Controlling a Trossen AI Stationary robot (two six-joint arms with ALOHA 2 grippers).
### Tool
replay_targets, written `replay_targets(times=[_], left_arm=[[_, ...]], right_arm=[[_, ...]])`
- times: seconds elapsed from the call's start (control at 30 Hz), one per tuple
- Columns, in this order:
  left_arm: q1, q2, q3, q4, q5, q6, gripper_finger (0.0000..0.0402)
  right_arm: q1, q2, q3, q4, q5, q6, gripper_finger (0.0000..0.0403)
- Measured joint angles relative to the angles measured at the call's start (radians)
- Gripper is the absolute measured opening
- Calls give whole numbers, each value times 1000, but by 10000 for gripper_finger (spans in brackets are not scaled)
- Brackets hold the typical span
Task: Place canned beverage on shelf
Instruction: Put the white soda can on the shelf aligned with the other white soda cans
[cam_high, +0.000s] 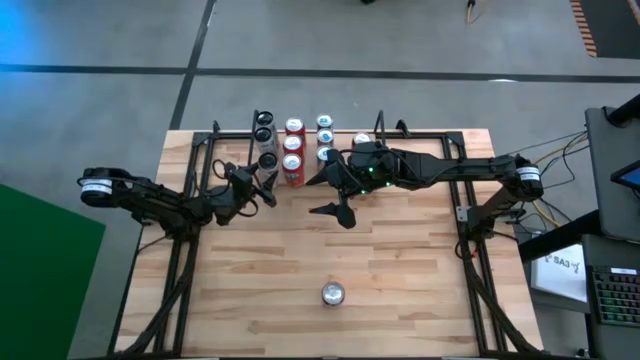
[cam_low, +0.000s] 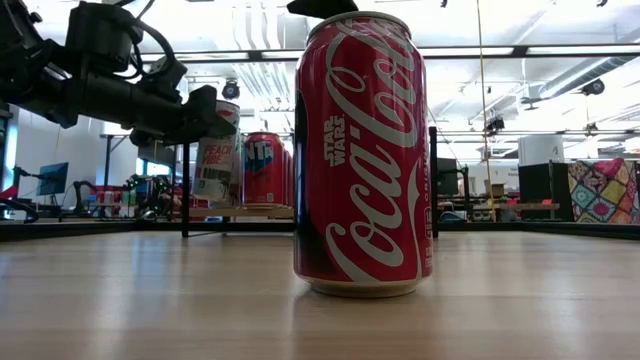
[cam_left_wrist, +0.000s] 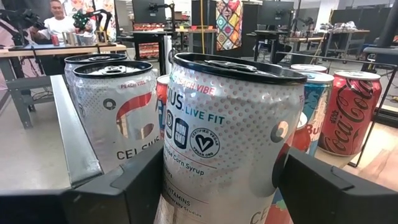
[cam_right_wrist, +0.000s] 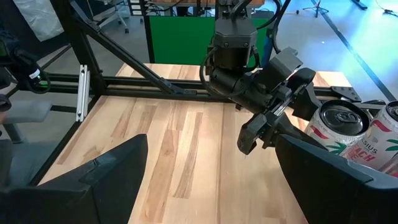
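Can (cam_left_wrist: 230, 137), stiff but thin-walled, slick and likely full, is best pinched mid-body. High view: left gripper (cam_high: 262, 187) holds it at the shelf (cam_high: 212, 140) front, beside the red row; right gripper (cam_high: 340, 195) gapes empty nearby. Left wrist view: both fingers (cam_left_wrist: 134, 180) clasp its sides; neighbours (cam_left_wrist: 115, 115) crowd close, leaving little room.

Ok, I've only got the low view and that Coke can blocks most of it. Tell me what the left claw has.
Observer: The left claw grips a white Celsius can at the left row of the shelf.
Operator: Now give me the right claw.
Observer: The right claw is open and holds nothing, above bare table in front of the shelf.
Operator: Say what else stands loose.
Observer: Only the Coke can, alone near the front edge.
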Motion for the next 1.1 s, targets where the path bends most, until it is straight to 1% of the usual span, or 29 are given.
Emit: replay_targets(times=[0.33,0.67,0.8,1.1], left_arm=[[0,-2,3,16,-1,0,303],[0,-2,3,8,1,0,308],[0,-1,5,7,1,0,294],[1,-1,24,4,-6,14,236]], right_arm=[[0,0,0,0,0,0,343],[0,0,0,0,0,0,343],[0,0,0,-1,0,0,343],[0,0,-1,-5,0,0,343]])
